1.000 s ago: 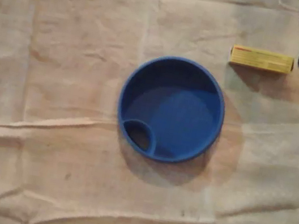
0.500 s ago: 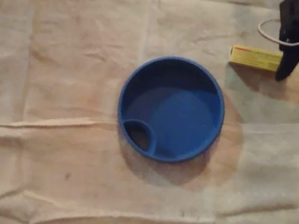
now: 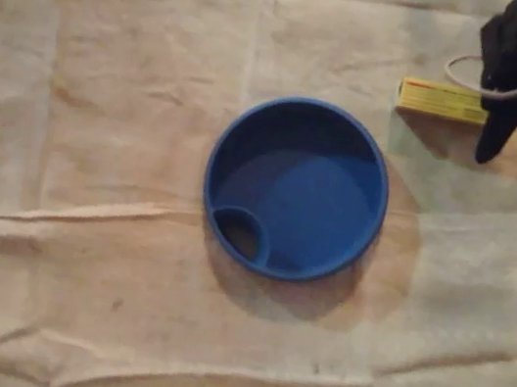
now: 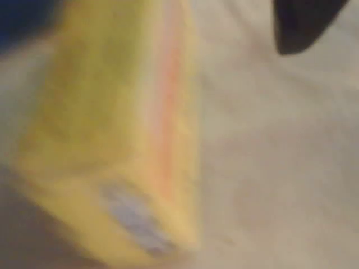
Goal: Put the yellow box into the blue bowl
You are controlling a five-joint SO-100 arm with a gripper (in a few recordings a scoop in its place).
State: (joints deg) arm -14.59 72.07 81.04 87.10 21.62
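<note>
Closest to us, in the wrist view, the yellow box [image 4: 112, 140] looms large and blurred on the left, lying on the cloth [image 4: 263, 157]. One dark finger [image 4: 303, 22] sits at the top right, apart from the box. From above, the gripper [image 3: 497, 134] hangs over the right end of the box and hides it. We cannot tell whether the jaws stand apart or together, nor whether they touch the box. The box rests flat on the cloth at the top right of the overhead view, near the blue bowl [image 3: 307, 197] but clear of its rim. The bowl holds nothing; it has one small moulded compartment at its lower left. We judge the task barely begun: the gripper is at the box, while the grasp, the lift, the carry towards the bowl and the release into it are all left.
</note>
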